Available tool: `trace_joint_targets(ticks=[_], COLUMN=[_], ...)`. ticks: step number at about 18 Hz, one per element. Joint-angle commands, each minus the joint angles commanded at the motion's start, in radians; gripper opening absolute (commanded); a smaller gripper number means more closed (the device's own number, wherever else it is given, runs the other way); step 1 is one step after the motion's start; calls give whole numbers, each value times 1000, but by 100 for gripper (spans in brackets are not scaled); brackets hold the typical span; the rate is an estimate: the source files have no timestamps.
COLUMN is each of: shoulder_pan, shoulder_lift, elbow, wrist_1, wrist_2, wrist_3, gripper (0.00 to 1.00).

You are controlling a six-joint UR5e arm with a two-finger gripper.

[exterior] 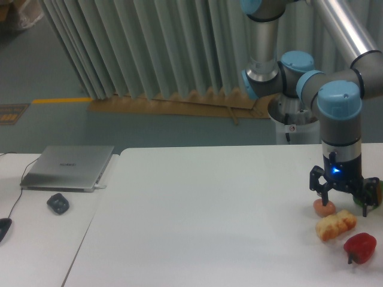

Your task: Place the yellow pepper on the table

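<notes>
I see no yellow pepper in this view; it is hidden or out of view. My gripper (345,196) hangs well above the right end of the white table (203,215), pointing straight down. Its black fingers (317,184) stand spread apart, so it is open, and nothing shows between them. A dark green piece (366,201) peeks out just behind the right finger. Directly below the left finger sits a small orange round piece (324,207).
A lumpy pale yellow-orange bread-like piece (336,225) lies in front of the gripper, and a red pepper (359,247) sits nearer the front right. A smaller desk at the left holds a silver laptop (69,167) and a dark mouse (58,204).
</notes>
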Motion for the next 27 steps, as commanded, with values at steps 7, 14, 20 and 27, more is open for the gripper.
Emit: trace_joint_targets(ticks=[7,14,20,27], shoulder_pan=[34,190,333,390], shoulder_lift=[6,25,-15,-49], elbow=[0,3,6,-2], wrist_1=[-4,-20,-15,-21], wrist_2=[22,23,20,21], wrist_3=[13,377,663,765], gripper=[100,100,100,100])
